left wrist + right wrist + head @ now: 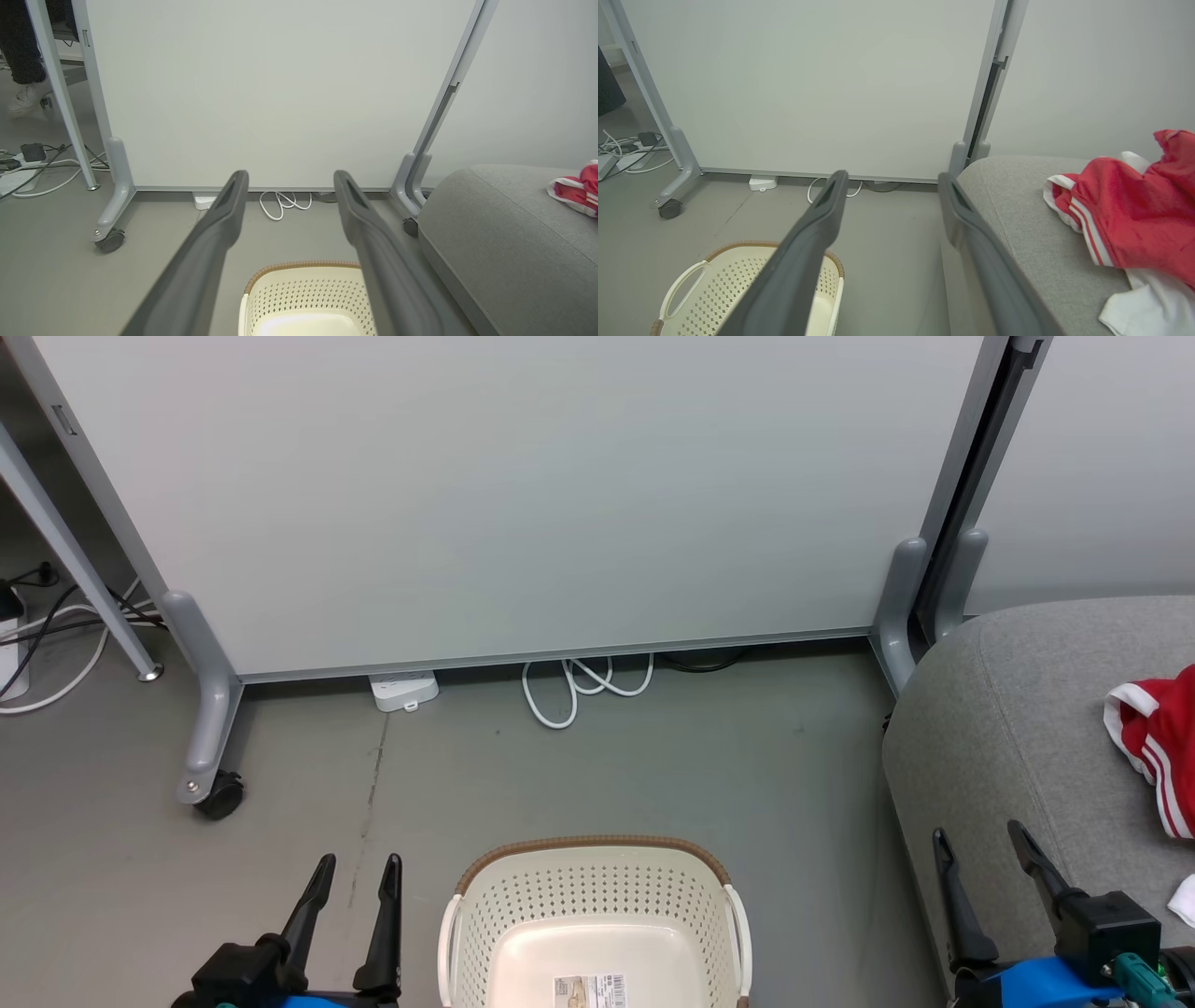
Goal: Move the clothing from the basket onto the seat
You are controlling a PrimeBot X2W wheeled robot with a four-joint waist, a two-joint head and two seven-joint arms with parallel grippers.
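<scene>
Head view: I see my left gripper (360, 863) and right gripper (977, 833) both spread, gripping nothing. The basket (593, 846) sits between them. The red clothing (1158, 737) lies on the seat (1008, 728), right of my right fingers (954, 896). A partition panel (523, 495) and white cable (579, 689) stand ahead.

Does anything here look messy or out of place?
Only mildly: the red clothing lies crumpled on the grey seat, a white piece beside it, and a white cable sits loosely coiled on the floor below the panel. The basket stands upright.

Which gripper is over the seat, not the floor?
The right gripper: its open fingers overlap the grey seat at its edge; the left gripper stands over floor beside the basket.
</scene>
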